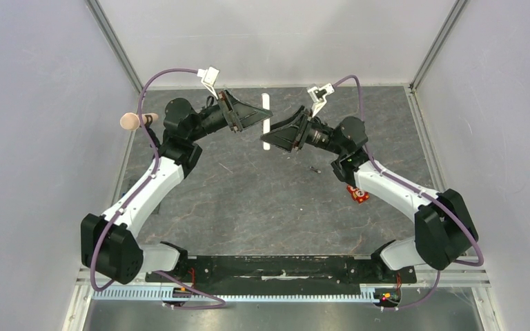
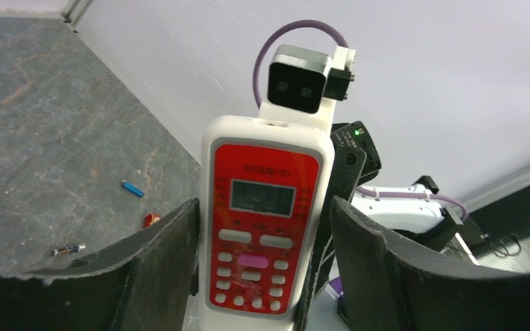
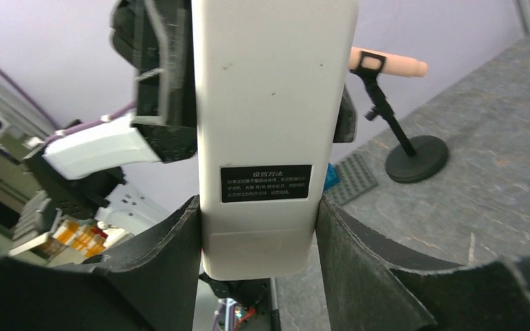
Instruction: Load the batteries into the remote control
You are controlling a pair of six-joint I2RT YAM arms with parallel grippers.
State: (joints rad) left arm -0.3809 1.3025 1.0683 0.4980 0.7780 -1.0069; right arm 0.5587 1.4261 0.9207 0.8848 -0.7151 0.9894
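Observation:
The remote control is held in the air between both grippers. In the left wrist view its red front with white buttons and a display faces me. In the right wrist view I see its plain white back with a black label and a seam low down. My right gripper is shut on its lower sides. My left gripper is open, its fingers on either side of the remote, with a gap on the right. The blue battery and the dark battery lie on the table; the dark one also shows in the top view.
A small orange object lies on the table by the right arm, and shows near the batteries in the left wrist view. A black stand with a beige peg is at the far left, beside a grey studded plate. Walls enclose the table.

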